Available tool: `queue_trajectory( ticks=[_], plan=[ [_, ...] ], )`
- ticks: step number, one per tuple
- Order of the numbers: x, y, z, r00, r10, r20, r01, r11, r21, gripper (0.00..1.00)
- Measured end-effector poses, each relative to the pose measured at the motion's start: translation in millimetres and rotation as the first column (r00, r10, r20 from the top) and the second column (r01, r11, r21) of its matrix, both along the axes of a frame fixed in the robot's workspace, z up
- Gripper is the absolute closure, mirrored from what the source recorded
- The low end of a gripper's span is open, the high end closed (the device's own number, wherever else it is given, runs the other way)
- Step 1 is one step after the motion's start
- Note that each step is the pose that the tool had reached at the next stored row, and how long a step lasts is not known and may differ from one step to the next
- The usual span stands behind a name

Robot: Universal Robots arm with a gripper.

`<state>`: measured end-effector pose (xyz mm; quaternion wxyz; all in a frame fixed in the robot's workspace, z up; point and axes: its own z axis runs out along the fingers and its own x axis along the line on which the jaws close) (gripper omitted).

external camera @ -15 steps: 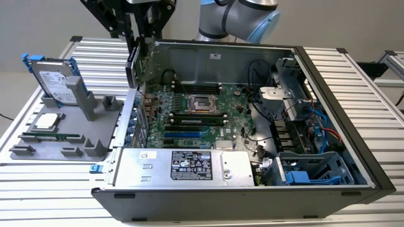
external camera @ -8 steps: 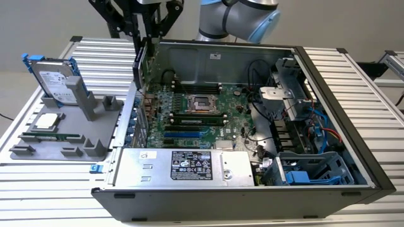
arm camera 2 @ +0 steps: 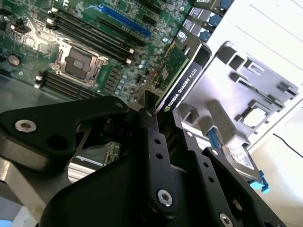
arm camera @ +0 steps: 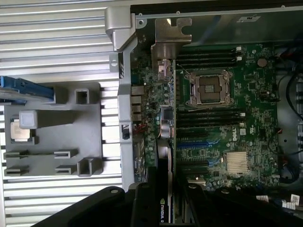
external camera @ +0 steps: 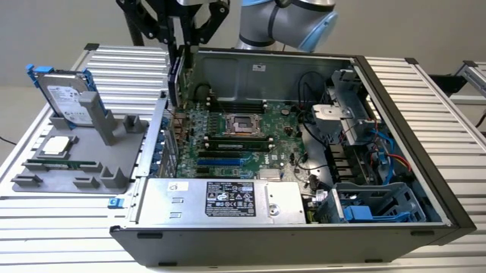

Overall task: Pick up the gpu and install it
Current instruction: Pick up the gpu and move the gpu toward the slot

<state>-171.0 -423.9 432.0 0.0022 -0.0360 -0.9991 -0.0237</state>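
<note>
My gripper [external camera: 181, 54] is shut on the gpu [external camera: 177, 79], a thin card held on edge over the rear corner of the open computer case, at the exterior view's left. The second wrist view shows the gpu [arm camera 2: 182, 71], green board on one face and black shroud on the other, clamped between the black fingers [arm camera 2: 154, 137]. Seen in the first wrist view, the gpu [arm camera: 164, 161] runs edge-on along the motherboard's [arm camera: 222, 132] border, its silver end bracket [arm camera: 166, 45] toward the case's rear wall. It hangs above the board, apart from the blue slots [arm camera: 196, 142].
The case [external camera: 425, 170] lies open on a slatted table, with a power supply [external camera: 220, 199] at its front and drive cages [external camera: 372, 205] at the exterior view's right. A grey fixture [external camera: 68, 165] beside it carries a hard drive [external camera: 65, 96], a processor [external camera: 57, 145] and a memory stick [external camera: 65, 165].
</note>
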Motion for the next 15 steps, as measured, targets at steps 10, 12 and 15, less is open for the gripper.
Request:
queue_trajectory(
  ticks=[10, 12, 15],
  plan=[
    [13.2, 0.0, 0.0, 1.0000, 0.000, -0.0001, 0.000, 1.0000, 0.0000, 1.00],
    [16.1, 0.0, 0.0, 1.0000, 0.000, -0.0001, 0.000, 1.0000, 0.0000, 1.00],
    [20.6, 0.0, 0.0, 1.0000, 0.000, -0.0002, 0.000, 1.0000, 0.0000, 1.00]
  ],
)
